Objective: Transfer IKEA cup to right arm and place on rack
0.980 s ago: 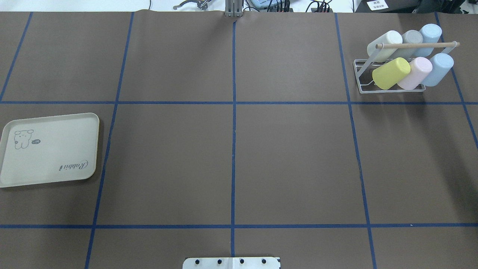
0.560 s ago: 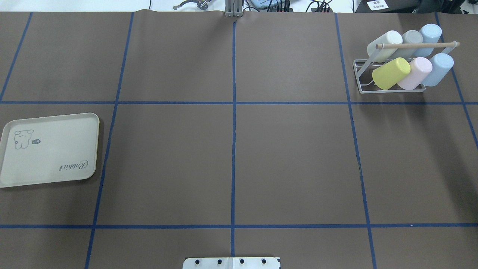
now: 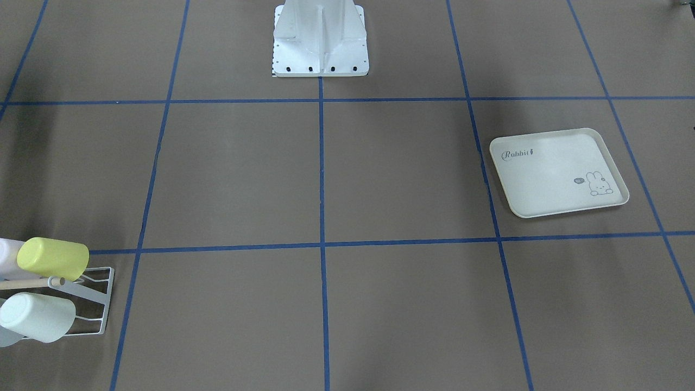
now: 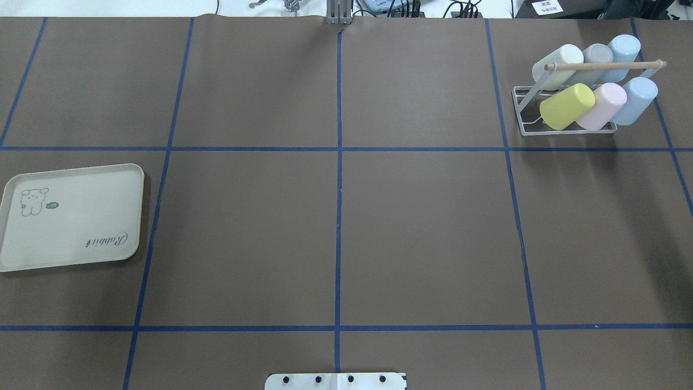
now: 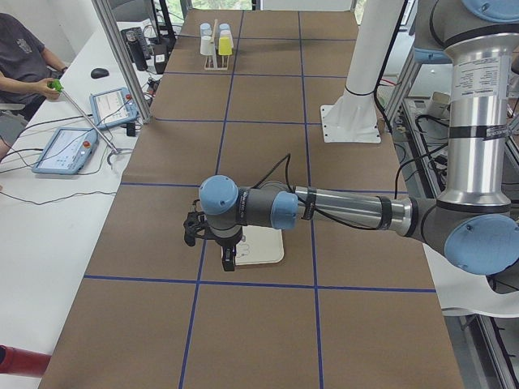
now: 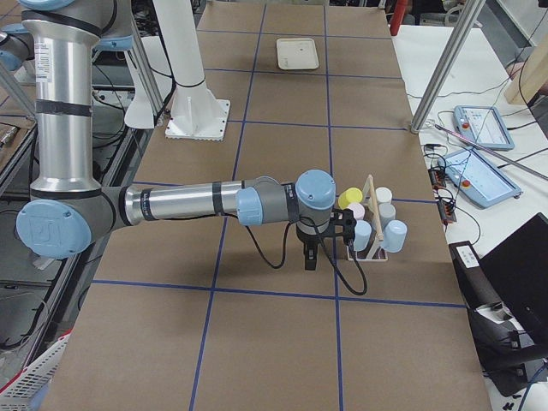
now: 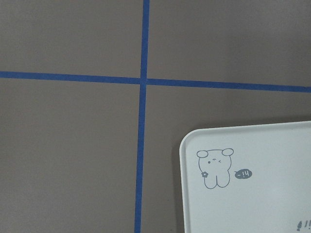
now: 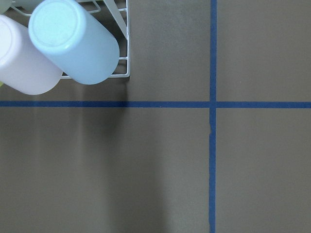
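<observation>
White wire rack (image 4: 563, 131); yellow cup (image 4: 567, 106), pink cup (image 4: 602, 106); cream tray (image 4: 70, 238), grey rabbit print (image 4: 33, 201); brown table (image 4: 422, 233), blue grid lines (image 4: 339, 216).

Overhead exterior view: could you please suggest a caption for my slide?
Six pastel cups rest on the white wire rack, far right; the cream Rabbit tray lies at left.

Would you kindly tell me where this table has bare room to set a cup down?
The whole middle of the table is bare, from the tray on the robot's left to the rack at the far right corner. The tray itself is empty too. Only the rack is crowded: six cups sit on it.
</observation>
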`<state>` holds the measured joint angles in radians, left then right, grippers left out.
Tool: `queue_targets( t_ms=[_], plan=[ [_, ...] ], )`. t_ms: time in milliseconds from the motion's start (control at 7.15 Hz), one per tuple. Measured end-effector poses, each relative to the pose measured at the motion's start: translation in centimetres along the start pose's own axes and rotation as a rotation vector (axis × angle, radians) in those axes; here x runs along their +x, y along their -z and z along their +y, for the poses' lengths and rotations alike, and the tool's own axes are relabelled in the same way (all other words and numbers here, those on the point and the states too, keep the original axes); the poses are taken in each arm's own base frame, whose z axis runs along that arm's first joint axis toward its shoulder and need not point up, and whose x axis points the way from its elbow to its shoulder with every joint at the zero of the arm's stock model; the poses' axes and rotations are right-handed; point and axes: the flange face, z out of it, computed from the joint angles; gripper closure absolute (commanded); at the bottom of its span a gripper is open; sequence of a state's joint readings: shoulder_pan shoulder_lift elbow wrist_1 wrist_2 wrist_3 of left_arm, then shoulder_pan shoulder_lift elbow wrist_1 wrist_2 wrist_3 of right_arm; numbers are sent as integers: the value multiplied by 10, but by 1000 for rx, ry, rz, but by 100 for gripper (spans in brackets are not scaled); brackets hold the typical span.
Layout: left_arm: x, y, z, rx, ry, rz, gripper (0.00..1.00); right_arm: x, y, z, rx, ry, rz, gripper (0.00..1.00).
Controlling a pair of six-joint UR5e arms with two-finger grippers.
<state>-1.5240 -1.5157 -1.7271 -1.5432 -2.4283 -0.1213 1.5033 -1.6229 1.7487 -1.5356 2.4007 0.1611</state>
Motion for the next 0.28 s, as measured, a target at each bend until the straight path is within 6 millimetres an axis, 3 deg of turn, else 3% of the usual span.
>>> queue_targets(
  t_ms=[280],
  plan=[
    [0, 0, 0, 1, -2, -4, 0, 0, 0, 0, -1, -1, 0, 1]
  ],
)
